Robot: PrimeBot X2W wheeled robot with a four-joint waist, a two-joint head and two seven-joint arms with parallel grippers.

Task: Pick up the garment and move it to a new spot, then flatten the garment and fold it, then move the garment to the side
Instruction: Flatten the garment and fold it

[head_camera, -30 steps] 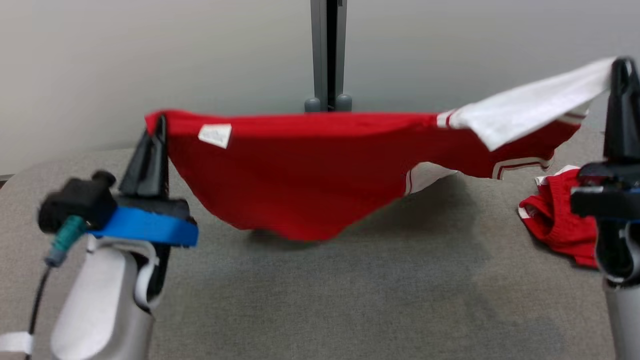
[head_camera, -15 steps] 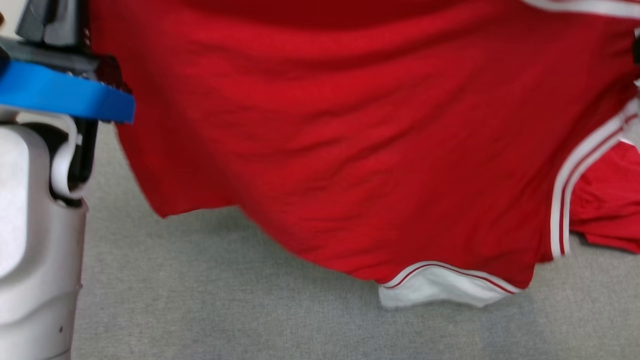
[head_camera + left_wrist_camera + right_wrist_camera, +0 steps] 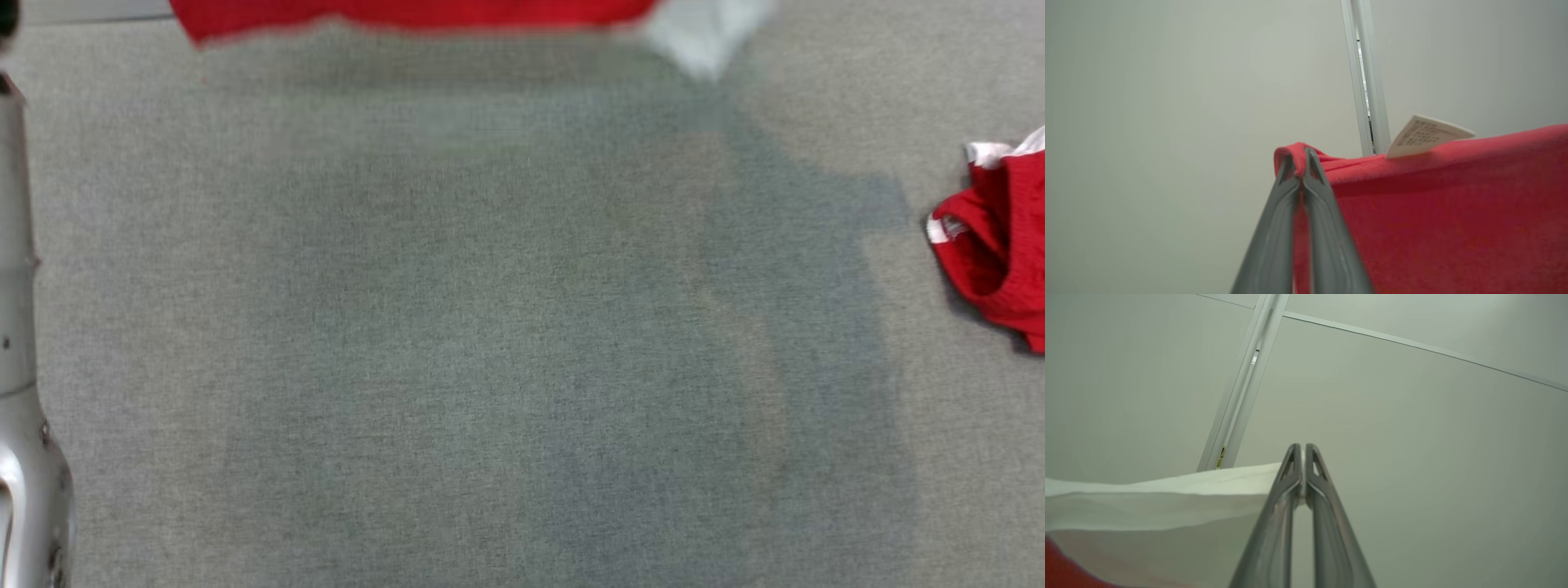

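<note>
Garment [image 3: 1453,212]: red cloth, matt, soft nap; white part [image 3: 1147,498] smoother. Label [image 3: 1427,134]: papery. Table cover [image 3: 490,327]: grey woven fabric, matt. Left gripper [image 3: 1299,157]: dark smooth plastic, slight sheen.

Jaws pinch a corner of the red garment [image 3: 1453,212].

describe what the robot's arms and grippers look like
The left gripper has two long, slim dark grey fingers tapering to narrow tips, each grooved lengthwise. The right gripper matches, slightly glossy, with small triangular cut-outs near its tips. In the head view the left forearm is a smooth, pale silver-grey shell with a few tiny dark dots.
</note>
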